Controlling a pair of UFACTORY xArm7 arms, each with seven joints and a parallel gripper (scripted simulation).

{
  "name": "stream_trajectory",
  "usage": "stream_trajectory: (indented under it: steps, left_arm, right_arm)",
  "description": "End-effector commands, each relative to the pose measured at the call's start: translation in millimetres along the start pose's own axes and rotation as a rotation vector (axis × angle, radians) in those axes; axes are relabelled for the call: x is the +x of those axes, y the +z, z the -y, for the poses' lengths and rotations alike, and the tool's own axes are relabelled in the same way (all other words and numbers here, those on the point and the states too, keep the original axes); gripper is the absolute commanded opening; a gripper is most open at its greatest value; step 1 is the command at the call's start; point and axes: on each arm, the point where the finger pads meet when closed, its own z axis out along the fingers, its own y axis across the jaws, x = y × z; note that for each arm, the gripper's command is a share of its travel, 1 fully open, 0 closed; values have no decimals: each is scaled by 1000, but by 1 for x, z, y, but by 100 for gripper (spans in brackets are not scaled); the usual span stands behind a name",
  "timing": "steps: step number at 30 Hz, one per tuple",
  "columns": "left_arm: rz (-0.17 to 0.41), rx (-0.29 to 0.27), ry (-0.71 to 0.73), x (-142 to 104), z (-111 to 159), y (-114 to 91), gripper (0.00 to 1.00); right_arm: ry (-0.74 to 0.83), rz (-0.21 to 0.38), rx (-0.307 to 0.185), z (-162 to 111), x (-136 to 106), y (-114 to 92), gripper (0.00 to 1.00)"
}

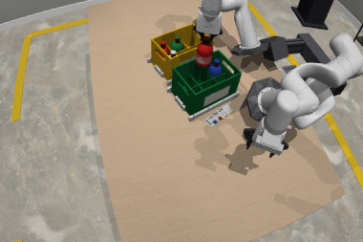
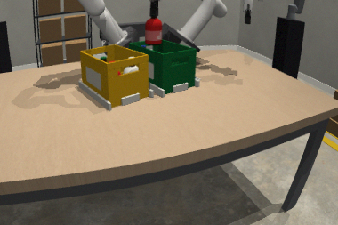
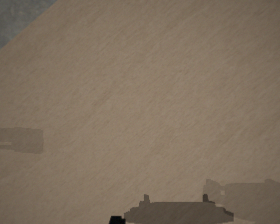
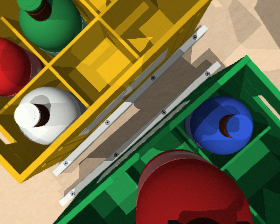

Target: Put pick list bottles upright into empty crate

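Observation:
My right gripper is shut on a red bottle, held upright over the green crate. A blue bottle stands in that crate. The yellow crate holds a green bottle, another red bottle and a white bottle. The pick list shows blue and red marks; its numbers are unreadable. My left gripper is open, away from both crates.
Pale rails edge the crates, which stand close side by side. Compartment dividers show inside both. The left arm is beside the pick list's side of the green crate. The table extends around them.

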Motion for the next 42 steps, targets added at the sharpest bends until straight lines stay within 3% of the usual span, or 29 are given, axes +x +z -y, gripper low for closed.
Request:
stream_trajectory:
  steps: [1, 42]
  left_arm:
    - [-3, -1, -1, 1, 0, -1, 100]
    - [-3, -1, -1, 1, 0, -1, 100]
  right_arm:
    - [0, 4, 1, 0, -1, -1, 0]
    - [0, 4, 1, 0, -1, 34, 0]
